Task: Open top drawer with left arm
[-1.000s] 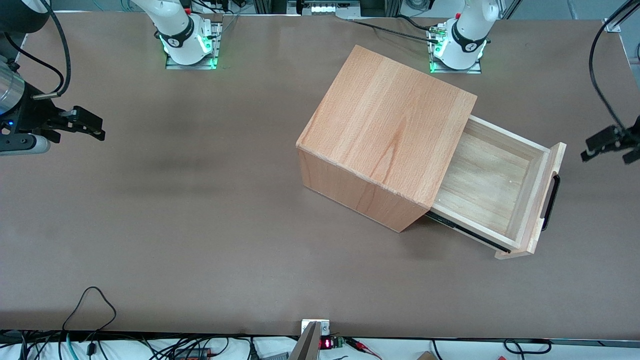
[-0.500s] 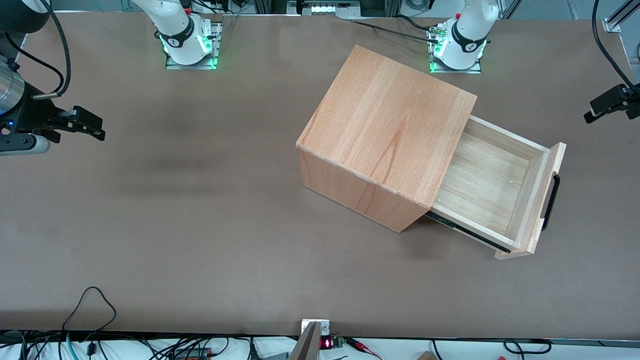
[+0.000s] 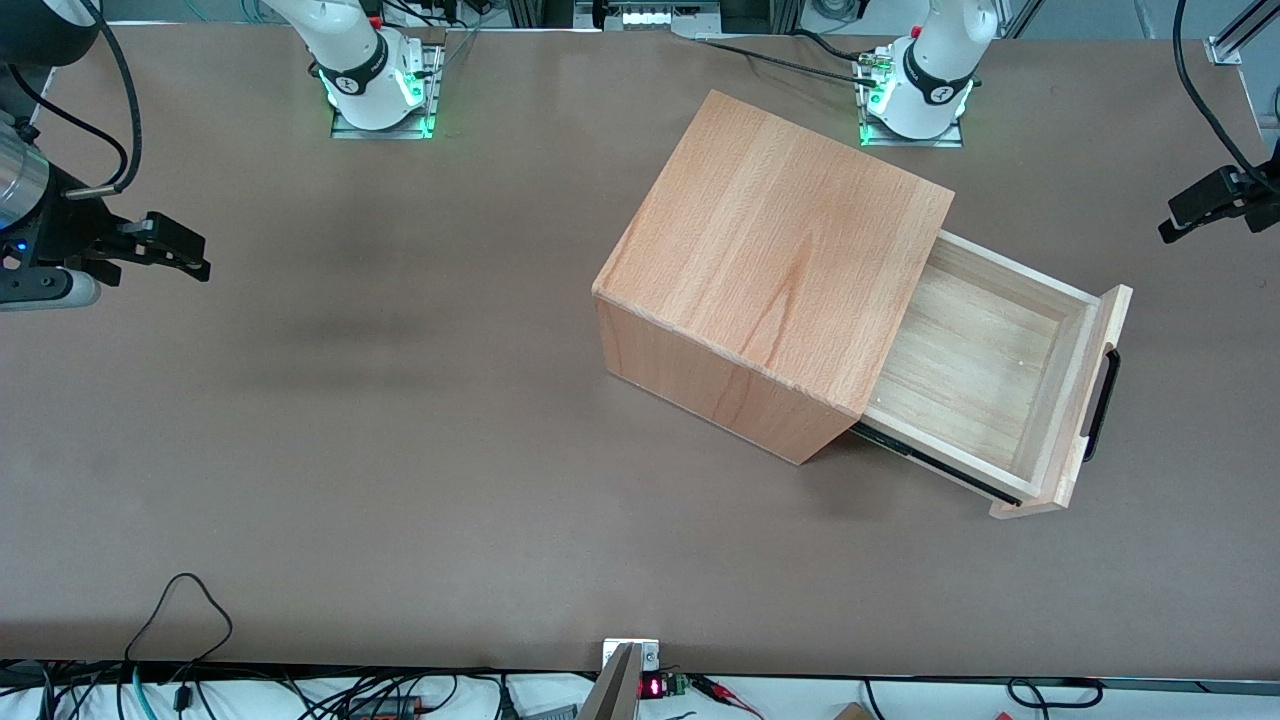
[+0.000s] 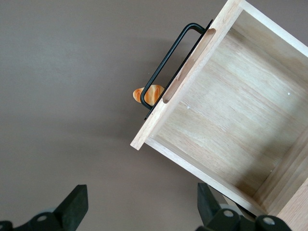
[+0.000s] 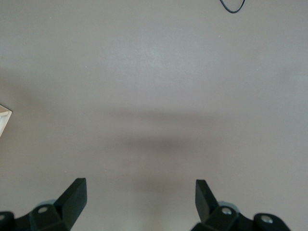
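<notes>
Out of the cabinet (image 3: 775, 270), the top drawer (image 3: 985, 375) stands pulled well open, its handle (image 3: 1100, 405) facing the working arm's end of the table, long axis running along the front panel. Well apart from it, raised and farther from the front camera, the left gripper (image 3: 1205, 205) hangs with fingers spread, holding nothing. Only the wrist view shows a small orange-striped roll (image 4: 150, 94) tucked under the handle.

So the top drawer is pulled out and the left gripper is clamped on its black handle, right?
Not quite. The top drawer is pulled out, but the left gripper is open and clear of the black handle, as the left wrist view shows.
</notes>
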Tool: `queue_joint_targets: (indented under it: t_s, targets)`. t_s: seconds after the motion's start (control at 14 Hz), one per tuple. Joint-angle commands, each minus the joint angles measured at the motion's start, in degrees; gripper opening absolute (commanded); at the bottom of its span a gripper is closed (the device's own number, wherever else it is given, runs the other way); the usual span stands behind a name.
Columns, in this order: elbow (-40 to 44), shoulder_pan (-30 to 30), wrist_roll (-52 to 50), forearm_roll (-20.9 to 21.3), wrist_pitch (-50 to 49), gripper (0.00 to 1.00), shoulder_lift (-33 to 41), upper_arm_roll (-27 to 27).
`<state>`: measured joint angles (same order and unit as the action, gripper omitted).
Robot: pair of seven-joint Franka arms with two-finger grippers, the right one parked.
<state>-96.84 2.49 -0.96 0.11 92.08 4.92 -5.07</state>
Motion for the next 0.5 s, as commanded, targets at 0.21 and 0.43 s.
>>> queue_joint_targets:
  t_s: [0.21, 0.43]
  targets:
    - [0.77, -0.21, -0.10, 1.38, -0.85, 1.00, 0.17, 0.24]
    - [0.77, -0.21, -0.10, 1.20, -0.85, 1.00, 0.17, 0.24]
